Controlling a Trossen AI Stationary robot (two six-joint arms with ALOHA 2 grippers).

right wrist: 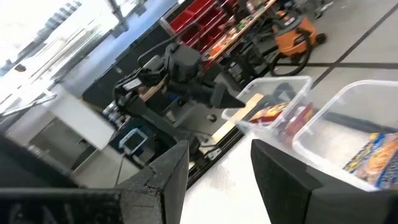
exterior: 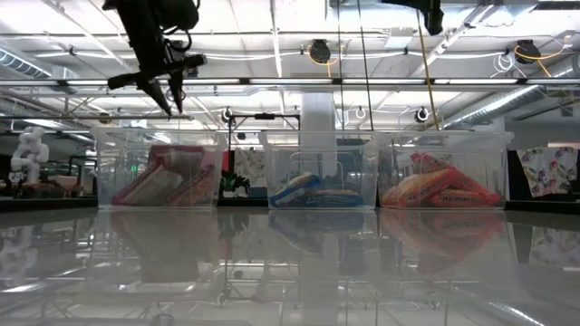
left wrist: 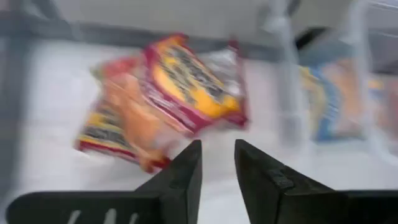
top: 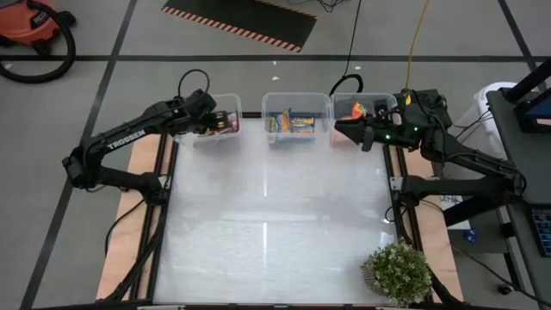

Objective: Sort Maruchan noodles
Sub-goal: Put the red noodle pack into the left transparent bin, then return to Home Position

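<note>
Three clear bins stand in a row along the table's far edge. Dark red Maruchan packets (left wrist: 168,93) lie in the left bin (top: 202,138), blue ones (top: 291,123) in the middle bin, and orange ones (top: 355,110) in the right bin. My left gripper (left wrist: 217,165) hovers above the left bin (exterior: 109,172), open with a narrow gap and empty. My right gripper (right wrist: 217,168) is open and empty; it hangs at the right bin's near left corner (top: 338,127) and points toward the table's left. No packet shows on the table itself.
A small potted plant (top: 398,271) stands at the table's near right corner. The glossy table top (top: 267,224) stretches from the bins to the near edge. Cables hang behind the bins.
</note>
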